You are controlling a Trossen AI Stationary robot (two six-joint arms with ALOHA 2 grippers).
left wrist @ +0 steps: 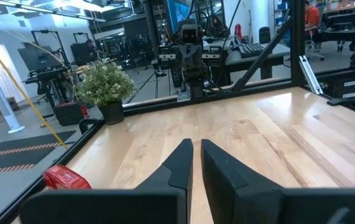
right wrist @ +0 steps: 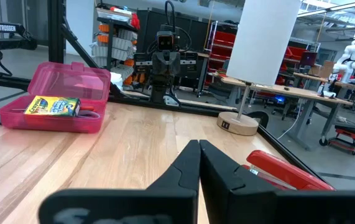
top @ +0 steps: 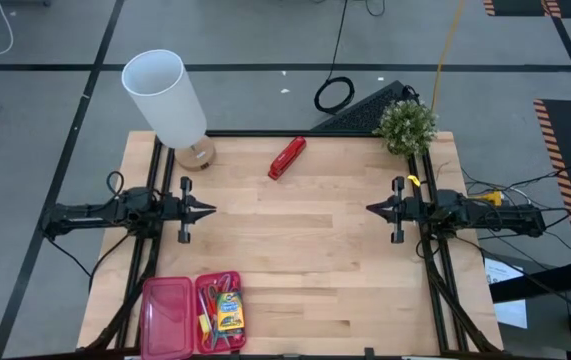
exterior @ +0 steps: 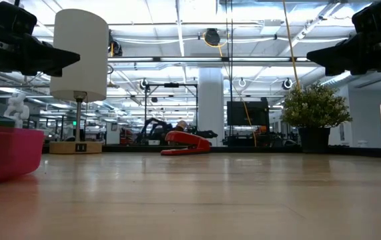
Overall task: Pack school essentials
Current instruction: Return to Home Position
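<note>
1. Pink case [top: 179, 317], lid open, sits lower left of the high view, well apart from both grippers. Low view shows only one cut-off corner [exterior: 7, 155].
2. L gripper [top: 208, 210] at mid-left, R gripper [top: 372, 209] at mid-right; both off the wood, L fingers slightly open, R fingers closed, nothing held.
3. Green-yellow crayon box [top: 228, 311] lies flat in the case's right half, w/ red-handled scissors [top: 208, 294] beside it. Other bits too small to tell.

Both arms lie level above the table's side edges, pointing inward; the left claw [top: 208, 210] is slightly open and the right claw [top: 373, 208] has its fingers pressed together.
</note>
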